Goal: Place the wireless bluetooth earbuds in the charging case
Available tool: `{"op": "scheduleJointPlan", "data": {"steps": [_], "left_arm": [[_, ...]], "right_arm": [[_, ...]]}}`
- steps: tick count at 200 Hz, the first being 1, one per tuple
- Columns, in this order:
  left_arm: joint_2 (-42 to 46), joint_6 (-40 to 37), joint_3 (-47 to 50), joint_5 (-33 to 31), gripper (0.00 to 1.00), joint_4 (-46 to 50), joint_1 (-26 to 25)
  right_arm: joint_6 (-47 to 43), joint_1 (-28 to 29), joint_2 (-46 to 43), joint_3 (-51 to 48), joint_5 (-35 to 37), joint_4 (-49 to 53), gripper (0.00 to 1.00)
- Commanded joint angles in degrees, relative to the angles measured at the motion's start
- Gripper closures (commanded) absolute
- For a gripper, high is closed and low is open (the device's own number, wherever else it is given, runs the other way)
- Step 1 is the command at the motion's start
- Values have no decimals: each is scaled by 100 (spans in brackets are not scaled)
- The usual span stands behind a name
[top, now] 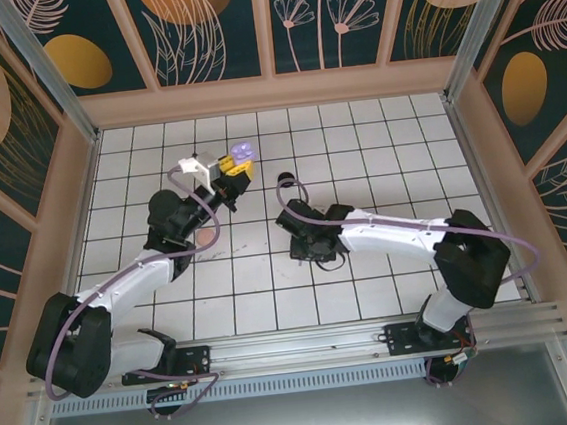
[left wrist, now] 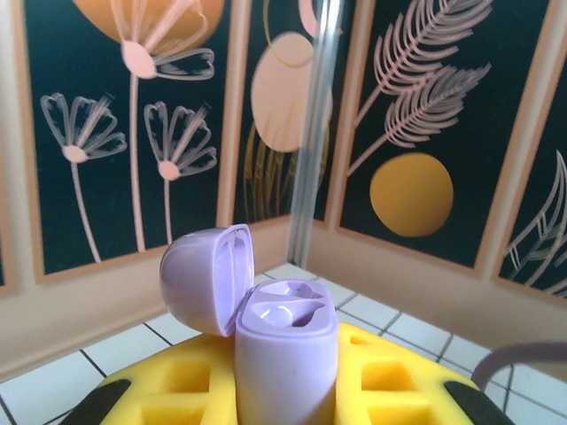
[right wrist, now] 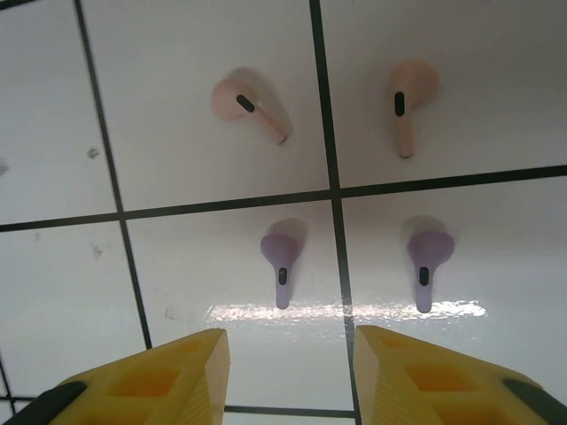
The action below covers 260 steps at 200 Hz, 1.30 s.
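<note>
Left pincer (left wrist: 288, 376) grips lilac case (left wrist: 285, 332); right pincer (right wrist: 291, 354) half-open over earbuds (right wrist: 280, 257)

No legible text or markings anywhere

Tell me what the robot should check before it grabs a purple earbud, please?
1. The lilac case has its lid open: ok.
2. The left hand grips the case upright: ok.
3. The sockets look empty: ok.
4. The right hand is open and empty: ok.
5. The lilac earbuds lie free on the tiles: ok.
6. The right hand is around an earbud: not ok, both lie beyond its fingertips.
</note>
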State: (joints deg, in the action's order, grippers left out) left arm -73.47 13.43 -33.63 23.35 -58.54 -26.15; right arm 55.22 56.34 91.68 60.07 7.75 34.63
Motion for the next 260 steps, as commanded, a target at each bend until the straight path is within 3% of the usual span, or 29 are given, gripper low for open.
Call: {"op": "scheduleJointPlan", "data": {"steps": [1, 38, 71, 141, 260], "left_arm": [[166, 197, 162, -570, 100, -1231, -4], [273, 267, 443, -1067, 100, -1904, -4], [471, 267, 377, -1271, 100, -1655, -2], [654, 138, 305, -1158, 100, -1418, -4], [677, 154, 162, -732, 100, -1187, 3]], "right_arm": [[516, 122, 279, 305, 321, 306, 60], [718, 128, 695, 447, 417, 312, 63], [686, 130, 1065, 682, 418, 334, 64], [563, 82, 1532, 893, 363, 345, 66], [203, -61, 1609, 788, 325, 138, 69]]}}
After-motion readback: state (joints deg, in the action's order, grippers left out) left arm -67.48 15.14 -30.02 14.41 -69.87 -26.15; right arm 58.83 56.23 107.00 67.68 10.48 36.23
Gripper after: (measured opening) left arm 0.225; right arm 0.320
